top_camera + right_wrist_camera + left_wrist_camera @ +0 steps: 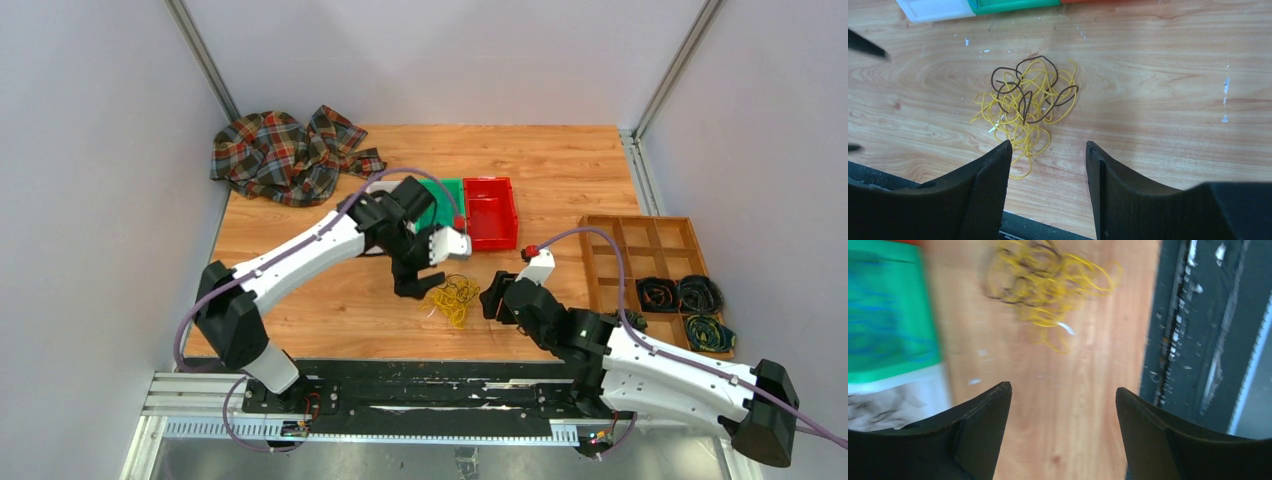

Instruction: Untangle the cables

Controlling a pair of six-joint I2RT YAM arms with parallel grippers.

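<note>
Your main risk is taking the whole clump at once. The cables [1028, 107] lie in one heap on the surface [1173, 100], close to its near edge and just near of the green bin [448, 208]. A black wire [1023, 102] is threaded through the yellow loops [1018, 135]. Pinch at the middle and everything will likely lift together, or the knot will pull tighter.

A sideways drag toward you could slide strands off the edge onto the dark rail [1198, 315]. The two tools flank the heap closely, so they could clash if both close in.

The left arm reaches in from the left with its wrist bent downward. The left tool [1063, 395] is released, empty, and just left of the heap. Its view is smeared, so don't trust it for height.

The right arm stretches low from the right. The right tool [1048, 150] is also released and empty, aimed at the heap's near side.
</note>
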